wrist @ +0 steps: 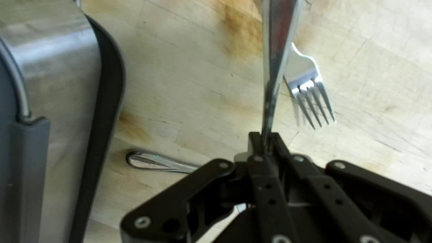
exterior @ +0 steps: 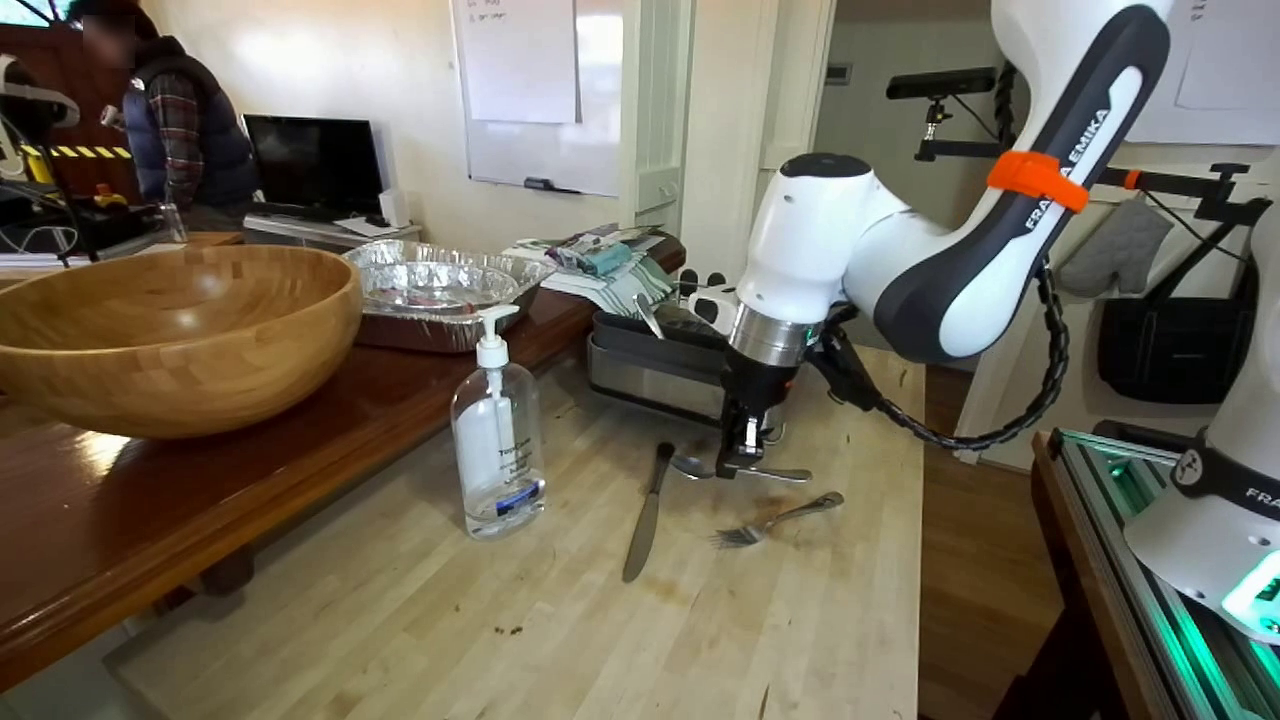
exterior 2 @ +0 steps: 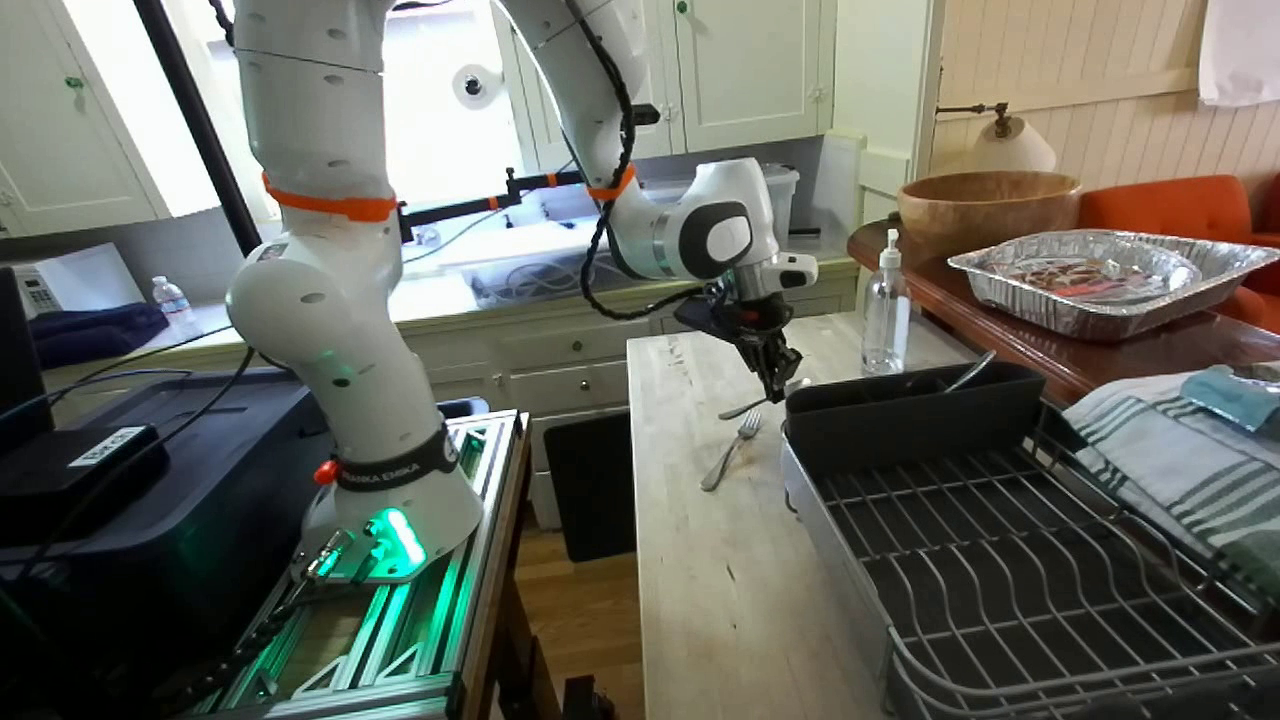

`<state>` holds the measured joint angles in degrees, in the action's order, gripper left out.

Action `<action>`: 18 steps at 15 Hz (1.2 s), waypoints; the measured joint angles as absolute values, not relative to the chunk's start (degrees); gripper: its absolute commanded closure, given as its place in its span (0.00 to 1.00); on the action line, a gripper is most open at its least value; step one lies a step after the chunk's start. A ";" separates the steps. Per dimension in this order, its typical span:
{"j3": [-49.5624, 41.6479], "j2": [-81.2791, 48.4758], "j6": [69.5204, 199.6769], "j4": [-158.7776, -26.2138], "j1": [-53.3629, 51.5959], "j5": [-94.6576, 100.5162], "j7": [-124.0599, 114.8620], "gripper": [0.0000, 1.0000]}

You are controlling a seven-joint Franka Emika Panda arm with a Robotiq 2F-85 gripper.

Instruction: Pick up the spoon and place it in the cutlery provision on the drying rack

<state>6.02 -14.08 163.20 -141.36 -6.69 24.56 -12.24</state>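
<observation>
The gripper (wrist: 265,143) was clenched on the slim handle of the spoon (wrist: 279,27), a fingertip pressed to either side of it, over the pale table (exterior: 800,640) just outside the drying rack (wrist: 64,77). In an exterior view the spoon reached out both ways, its bowl out past one side of the fingers and its handle past the other, pointing toward the table's long edge with a strip of wood in between; I could not tell whether any of it touched the tabletop. Past that edge the floor (exterior: 970,590) showed, then the robot's bench (exterior: 1105,530). The rack's steel wall stood near the fingers and bounded one side; on the opposite side lay the fork (wrist: 301,72), and after it a wide stretch of wood. Near the spoon's bowl lay the knife (exterior: 645,530), with the soap bottle (exterior: 500,470) standing farther along and a brown table (exterior: 300,460) bordering that end. The knife was seen at full length in an exterior view, while the wrist view gave a metal handle (wrist: 158,162) running under the gripper, its remainder covered. The wrist view alone showed the pinch plainly, with the fork's neck passing behind the spoon's handle. In an exterior view that looked down into the rack, the cutlery provision (exterior 2: 915,425) crossed the end nearest the gripper, a silver utensil (exterior 2: 968,372) leaning in it, and the gripper hid the middle of the spoon.
</observation>
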 measured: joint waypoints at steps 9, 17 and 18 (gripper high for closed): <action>6.52 -1.69 138.58 -140.45 -7.67 19.19 -1.00 0.98; 6.70 4.45 122.88 -137.17 -7.56 19.17 7.16 0.98; 6.65 4.93 121.29 -136.67 -7.54 19.06 8.22 0.98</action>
<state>6.65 4.93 121.29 -136.67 -7.54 19.06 8.22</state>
